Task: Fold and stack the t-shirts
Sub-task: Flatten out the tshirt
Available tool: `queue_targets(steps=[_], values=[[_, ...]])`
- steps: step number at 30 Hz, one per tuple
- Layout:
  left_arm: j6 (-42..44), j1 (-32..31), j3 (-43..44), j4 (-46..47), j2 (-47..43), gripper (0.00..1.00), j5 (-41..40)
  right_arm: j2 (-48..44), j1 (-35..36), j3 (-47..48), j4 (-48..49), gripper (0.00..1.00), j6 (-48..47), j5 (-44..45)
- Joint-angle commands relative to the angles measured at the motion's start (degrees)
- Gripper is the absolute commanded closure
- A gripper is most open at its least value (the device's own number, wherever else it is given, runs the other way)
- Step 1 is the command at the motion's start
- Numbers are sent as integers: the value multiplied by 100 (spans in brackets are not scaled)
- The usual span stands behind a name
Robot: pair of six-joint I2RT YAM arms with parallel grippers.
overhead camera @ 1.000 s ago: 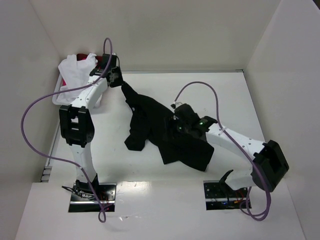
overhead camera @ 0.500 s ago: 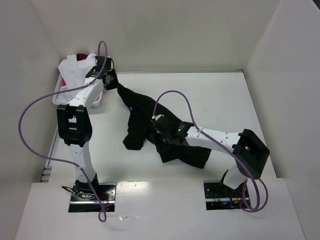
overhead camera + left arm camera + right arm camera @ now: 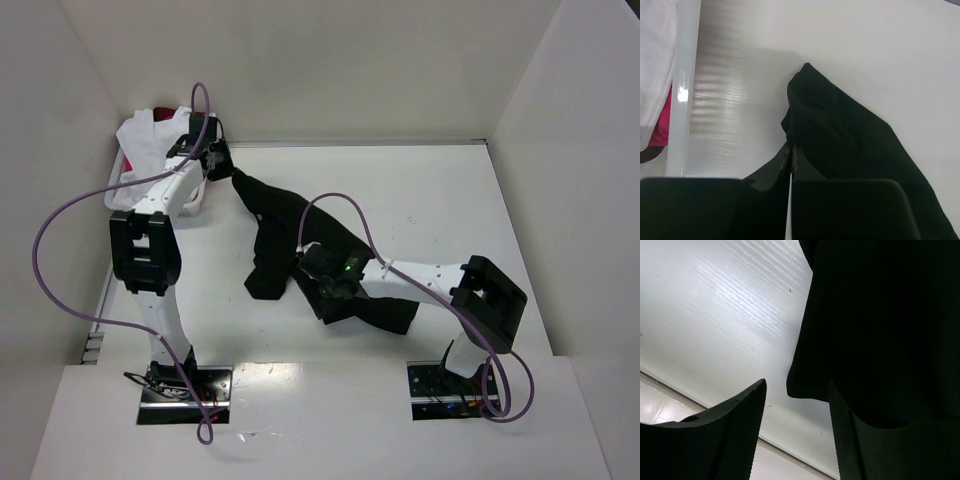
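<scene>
Tension across black t-shirt (image 3: 272, 228) needs L gripper (image 3: 791, 156), clamped on its edge beside basket (image 3: 684, 60), holding firm while R gripper (image 3: 797, 388), jaws apart, nips hem far from basket & pulls.

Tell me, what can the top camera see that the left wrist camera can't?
Only the top camera shows the right gripper down at the black t-shirt, and the whole crumpled shirt spread across the table. Only the left wrist camera shows, up close, the left gripper pinched shut on the shirt's edge. Both show the black t-shirt, the white basket and the white t-shirt in it.
</scene>
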Motion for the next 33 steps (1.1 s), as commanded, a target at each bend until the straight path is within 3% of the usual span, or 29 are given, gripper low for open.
queue_targets(steps=[1, 6, 16, 23, 24, 31, 33], values=[[62, 54, -119, 266, -327, 100, 90, 2, 65, -9, -108, 39, -97, 67], [62, 54, -120, 266, -327, 100, 143, 221, 178, 52, -108, 33, -150, 119], [115, 107, -172, 266, -433, 100, 143, 775, 329, 211, -160, 35, -150, 313], [115, 107, -172, 266, -433, 100, 195, 828, 329, 158, -100, 55, -44, 383], [115, 107, -172, 266, -433, 100, 195, 881, 329, 158, -99, 64, 8, 383], [168, 159, -172, 266, -433, 100, 248, 777, 329, 333, -46, 100, 114, 655], [220, 160, -172, 266, -538, 100, 301, 531, 329, 560, -46, 100, 237, 822]])
